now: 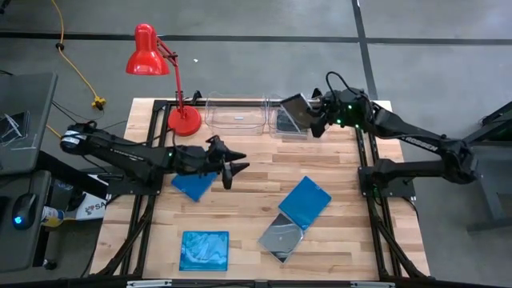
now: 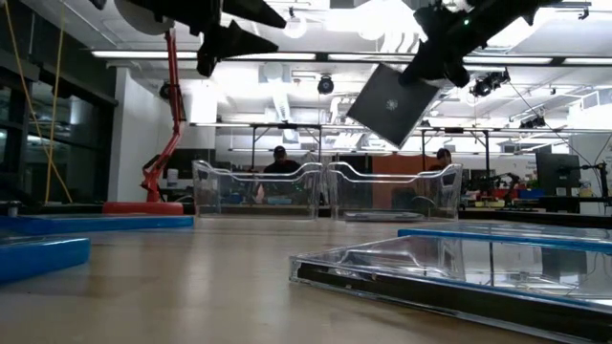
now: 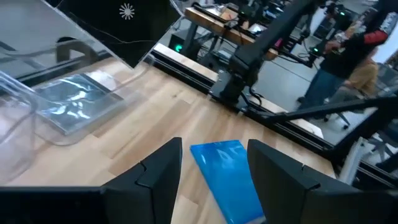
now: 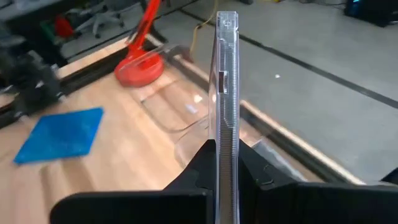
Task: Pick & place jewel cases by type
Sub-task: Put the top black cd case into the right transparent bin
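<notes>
My right gripper (image 1: 314, 118) is shut on a dark grey jewel case (image 1: 294, 110) above the right clear bin (image 1: 288, 126), where another dark case (image 3: 74, 102) lies flat. My left gripper (image 1: 234, 170) hangs open above the table (image 2: 251, 31), beside a blue case (image 1: 194, 184) lying flat. In the left wrist view a second blue case (image 3: 227, 177) shows between the open fingers, farther off on the table. That case (image 1: 304, 202) overlaps a dark case (image 1: 282, 237). A third blue case (image 1: 204, 250) lies near the near edge. My right gripper pinches the dark case between its two fingers at one edge (image 4: 227, 146), coming level from the table's right side. The case is lifted clear and tilted (image 2: 392, 103), its free end reaching toward the table's left, above the right bin.
Two clear bins, left (image 1: 236, 114) and right, stand side by side at the far edge. A red desk lamp (image 1: 180, 118) stands at the far left corner. People stand in the room beyond the table (image 3: 348, 56). Bare wood lies mid-table (image 1: 264, 164).
</notes>
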Motion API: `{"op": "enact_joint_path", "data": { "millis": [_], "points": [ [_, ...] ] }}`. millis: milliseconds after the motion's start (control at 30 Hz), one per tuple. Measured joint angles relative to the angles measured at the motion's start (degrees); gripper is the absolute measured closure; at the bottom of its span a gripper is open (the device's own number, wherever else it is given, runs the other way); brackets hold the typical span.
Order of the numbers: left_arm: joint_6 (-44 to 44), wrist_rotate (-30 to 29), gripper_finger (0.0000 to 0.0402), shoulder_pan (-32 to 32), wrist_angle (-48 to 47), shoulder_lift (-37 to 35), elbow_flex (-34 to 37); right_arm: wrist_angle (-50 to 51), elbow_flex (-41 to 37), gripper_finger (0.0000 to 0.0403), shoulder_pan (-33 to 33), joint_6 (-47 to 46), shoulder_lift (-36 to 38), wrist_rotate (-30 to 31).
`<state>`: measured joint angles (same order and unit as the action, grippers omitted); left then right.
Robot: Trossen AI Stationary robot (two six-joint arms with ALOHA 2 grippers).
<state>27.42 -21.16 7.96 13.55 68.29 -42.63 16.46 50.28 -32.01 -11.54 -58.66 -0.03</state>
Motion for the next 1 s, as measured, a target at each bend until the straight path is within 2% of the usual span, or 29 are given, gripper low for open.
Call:
{"op": "enact_joint_path", "data": {
  "millis": [267,467,633,800,1000],
  "points": [
    [0.7,-0.6,0.0220,-2.8,1.1,0.0,0.0,-8.3,0.0,0.0390,-4.9,-9.4,-1.7,0.9],
    [-2.3,-0.9,0.0220,-4.6,2.6,0.0,0.0,-13.4,0.0,0.0395,-3.6,-16.7,-1.7,10.5],
    [-6.0,5.8,0.0220,-8.2,2.7,-0.6,0.0,-22.2,-2.5,0.0392,-0.1,-24.0,-1.7,19.2],
    [-7.3,14.0,0.0220,-12.8,3.4,-3.2,0.1,-34.5,-10.4,0.0395,4.6,-31.9,-1.8,31.5],
    [-13.7,22.9,0.0220,-17.8,3.8,-11.1,0.0,-55.2,-22.9,0.0394,13.5,-41.7,-4.0,55.7]
  ]
}}
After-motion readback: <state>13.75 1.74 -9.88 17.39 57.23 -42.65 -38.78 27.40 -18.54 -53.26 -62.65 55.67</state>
